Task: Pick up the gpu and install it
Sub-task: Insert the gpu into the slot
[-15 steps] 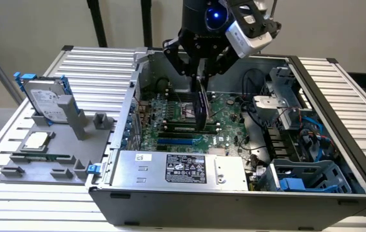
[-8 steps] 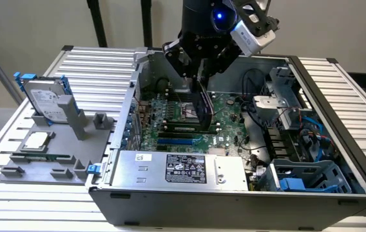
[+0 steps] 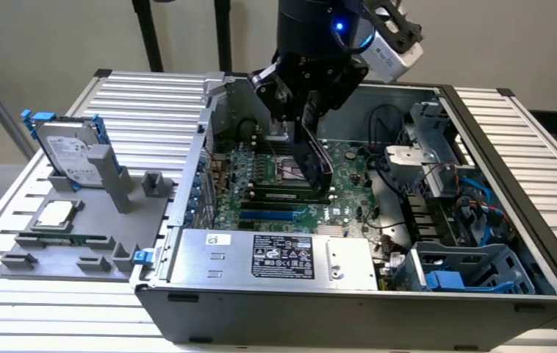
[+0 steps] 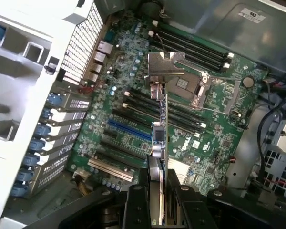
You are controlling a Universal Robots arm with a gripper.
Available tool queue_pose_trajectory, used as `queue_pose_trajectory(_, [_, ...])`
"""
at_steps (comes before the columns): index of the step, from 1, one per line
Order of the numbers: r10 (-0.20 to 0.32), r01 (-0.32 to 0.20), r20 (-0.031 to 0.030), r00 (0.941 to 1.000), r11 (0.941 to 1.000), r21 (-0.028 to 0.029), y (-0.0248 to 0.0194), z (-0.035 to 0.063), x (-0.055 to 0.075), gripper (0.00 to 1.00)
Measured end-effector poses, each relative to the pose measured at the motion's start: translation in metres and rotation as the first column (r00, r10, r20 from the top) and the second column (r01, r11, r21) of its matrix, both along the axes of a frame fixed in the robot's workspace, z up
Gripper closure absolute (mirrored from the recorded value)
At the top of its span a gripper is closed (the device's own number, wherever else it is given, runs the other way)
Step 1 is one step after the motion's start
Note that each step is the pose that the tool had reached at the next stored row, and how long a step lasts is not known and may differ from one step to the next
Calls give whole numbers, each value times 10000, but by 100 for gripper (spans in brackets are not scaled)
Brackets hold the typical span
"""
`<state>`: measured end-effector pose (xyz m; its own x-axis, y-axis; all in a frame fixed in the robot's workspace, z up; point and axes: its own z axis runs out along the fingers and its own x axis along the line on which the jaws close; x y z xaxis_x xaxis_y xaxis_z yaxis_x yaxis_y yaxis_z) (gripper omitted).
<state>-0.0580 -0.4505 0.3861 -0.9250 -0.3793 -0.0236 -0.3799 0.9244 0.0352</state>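
One card, one narrow slot, and plenty of ways to miss! The gpu [image 3: 313, 165] hangs on edge inside the open computer case [image 3: 514, 140], above the motherboard [image 4: 219, 109] and, as far as I can see, seated in nothing. In the wrist view its thin edge runs away from the fingers to the silver end bracket [image 4: 166, 64], which shows in front of the processor socket [image 4: 190, 88] and the memory slots, well apart from the blue slot [image 4: 128, 130]. Here's my worry: lowered off-line, that bottom edge would meet bare board parts instead of a connector. Lowered with a slight tilt, one corner would bite first and jam. The bracket also has to find its place by the rear slot covers [image 4: 62, 117], and I judge it could catch on the metal there. Now the gripper [image 4: 160, 195]: its black fingers [image 4: 138, 205] are drawn in close, parted only by the card's thickness and pressed against its two faces around the middle, with nothing else in hand. Even with a hold near the middle, any snag at the bracket could lever the card round in the grip.
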Motion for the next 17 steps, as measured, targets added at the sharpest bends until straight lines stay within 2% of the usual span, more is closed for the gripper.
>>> queue_pose_trajectory(6, [995,-995,41,9950,9950,-2,0,-18,0,100])
queue_pose_trajectory(7, [1324,-1324,55,9912,9912,-4,0,-25,-1,100])
queue_pose_trajectory(11, [2039,-2039,77,9790,9790,-8,0,-42,0,100])
queue_pose_trajectory(15, [2749,-2749,98,9614,9615,-13,0,-61,0,100])
queue_pose_trajectory(17, [3108,-3108,107,9504,9505,-15,0,-71,0,100])
